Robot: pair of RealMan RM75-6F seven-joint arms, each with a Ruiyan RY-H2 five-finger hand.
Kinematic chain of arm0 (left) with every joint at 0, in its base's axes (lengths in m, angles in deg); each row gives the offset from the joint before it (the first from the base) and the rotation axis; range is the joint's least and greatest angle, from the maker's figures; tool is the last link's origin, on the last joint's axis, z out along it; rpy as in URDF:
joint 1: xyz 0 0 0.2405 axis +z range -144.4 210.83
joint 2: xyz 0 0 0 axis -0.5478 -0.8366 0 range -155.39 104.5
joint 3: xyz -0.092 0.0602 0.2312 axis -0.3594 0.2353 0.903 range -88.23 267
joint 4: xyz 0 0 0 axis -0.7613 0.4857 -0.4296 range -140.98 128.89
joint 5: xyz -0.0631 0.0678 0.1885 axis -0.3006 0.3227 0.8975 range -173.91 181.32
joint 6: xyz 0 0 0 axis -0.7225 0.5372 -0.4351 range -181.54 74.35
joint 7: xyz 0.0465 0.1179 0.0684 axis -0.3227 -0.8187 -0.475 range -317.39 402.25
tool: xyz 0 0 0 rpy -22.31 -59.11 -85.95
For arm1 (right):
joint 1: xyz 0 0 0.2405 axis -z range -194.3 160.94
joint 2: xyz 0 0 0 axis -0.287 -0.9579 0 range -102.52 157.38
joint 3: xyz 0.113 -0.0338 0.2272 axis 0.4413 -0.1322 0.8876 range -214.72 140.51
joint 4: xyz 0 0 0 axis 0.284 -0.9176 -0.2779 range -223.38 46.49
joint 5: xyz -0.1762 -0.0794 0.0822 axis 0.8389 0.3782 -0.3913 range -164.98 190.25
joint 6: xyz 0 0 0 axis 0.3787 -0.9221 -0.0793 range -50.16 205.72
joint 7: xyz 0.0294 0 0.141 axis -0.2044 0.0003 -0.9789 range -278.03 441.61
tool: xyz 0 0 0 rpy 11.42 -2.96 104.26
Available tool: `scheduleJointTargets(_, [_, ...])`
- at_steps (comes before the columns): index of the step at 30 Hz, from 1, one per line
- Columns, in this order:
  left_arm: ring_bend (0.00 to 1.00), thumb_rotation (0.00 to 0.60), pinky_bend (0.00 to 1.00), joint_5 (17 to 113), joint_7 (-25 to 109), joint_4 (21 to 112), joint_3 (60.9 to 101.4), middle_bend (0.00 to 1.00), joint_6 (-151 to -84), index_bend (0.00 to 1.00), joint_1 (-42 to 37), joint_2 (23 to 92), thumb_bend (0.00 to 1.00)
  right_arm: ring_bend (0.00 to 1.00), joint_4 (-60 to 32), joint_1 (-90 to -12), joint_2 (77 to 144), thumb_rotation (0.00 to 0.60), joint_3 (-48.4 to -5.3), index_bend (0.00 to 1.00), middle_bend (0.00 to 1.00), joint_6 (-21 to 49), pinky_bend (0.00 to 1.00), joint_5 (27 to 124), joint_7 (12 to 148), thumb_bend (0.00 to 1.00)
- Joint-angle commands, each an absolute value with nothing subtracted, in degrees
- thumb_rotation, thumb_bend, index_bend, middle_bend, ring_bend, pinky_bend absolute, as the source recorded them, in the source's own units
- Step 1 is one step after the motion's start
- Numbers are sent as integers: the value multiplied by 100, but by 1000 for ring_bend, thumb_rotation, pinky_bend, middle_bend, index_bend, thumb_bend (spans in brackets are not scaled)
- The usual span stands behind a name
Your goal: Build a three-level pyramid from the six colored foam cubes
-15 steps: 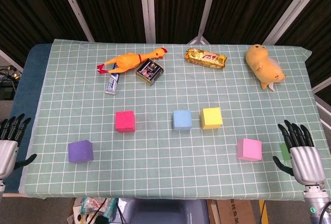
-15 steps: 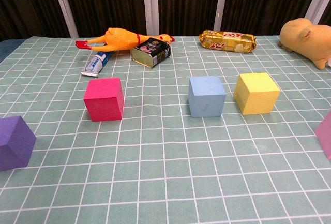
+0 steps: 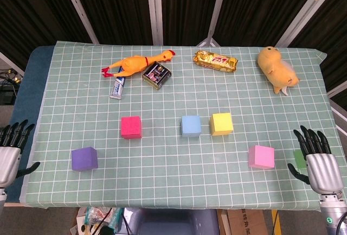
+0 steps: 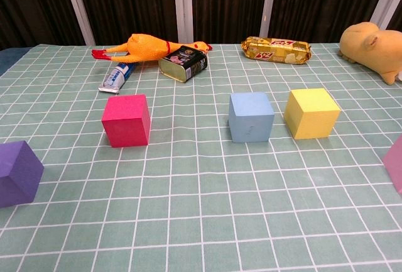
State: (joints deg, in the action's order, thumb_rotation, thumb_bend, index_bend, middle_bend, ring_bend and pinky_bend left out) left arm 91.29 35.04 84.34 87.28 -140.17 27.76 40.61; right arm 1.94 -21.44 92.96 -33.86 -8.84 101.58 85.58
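Observation:
Foam cubes lie apart on the checked cloth: a red cube (image 3: 131,127) (image 4: 127,120), a blue cube (image 3: 191,126) (image 4: 251,116), a yellow cube (image 3: 222,124) (image 4: 311,113), a purple cube (image 3: 84,158) (image 4: 17,173) and a pink cube (image 3: 261,157) (image 4: 396,162). A green cube (image 3: 299,158) shows partly behind my right hand (image 3: 319,162), which hangs open at the table's right front edge. My left hand (image 3: 10,151) is open at the left front edge, holding nothing. Neither hand appears in the chest view.
Along the far side lie a rubber chicken (image 3: 135,63), a toothpaste tube (image 3: 118,88), a dark tin (image 3: 156,75), a gold snack pack (image 3: 216,61) and an orange plush toy (image 3: 276,68). The table (image 3: 173,186) front edge runs between my hands.
Both hands have stayed about where they were. The cubes have not moved.

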Motion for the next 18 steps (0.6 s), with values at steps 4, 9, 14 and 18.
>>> scheduleJointTargets(4, [0, 600, 14, 9042, 3537, 8491, 8710, 0, -13947, 0, 2762, 4044, 0, 0, 187, -2139, 9311, 600, -3360, 0, 0, -891, 0, 10109, 8510, 266])
scheduleJointTargets(9, [0, 600, 14, 8996, 3514, 8531, 8697, 0, -13933, 0, 2763, 4041, 0, 0, 187, -2127, 9312, 600, -3363, 0, 0, -908, 0, 10113, 8489, 245])
scheduleJointTargets(14, [0, 600, 13, 8967, 3490, 8578, 8708, 0, -13887, 0, 2757, 4036, 0, 0, 212, -2129, 9279, 600, -3356, 0, 0, -865, 0, 10063, 8490, 241])
scheduleJointTargets(18, [0, 600, 14, 8953, 3505, 8694, 8706, 0, -13763, 0, 2692, 3969, 0, 0, 266, -2132, 9268, 600, -3339, 0, 0, -804, 0, 9966, 8490, 240])
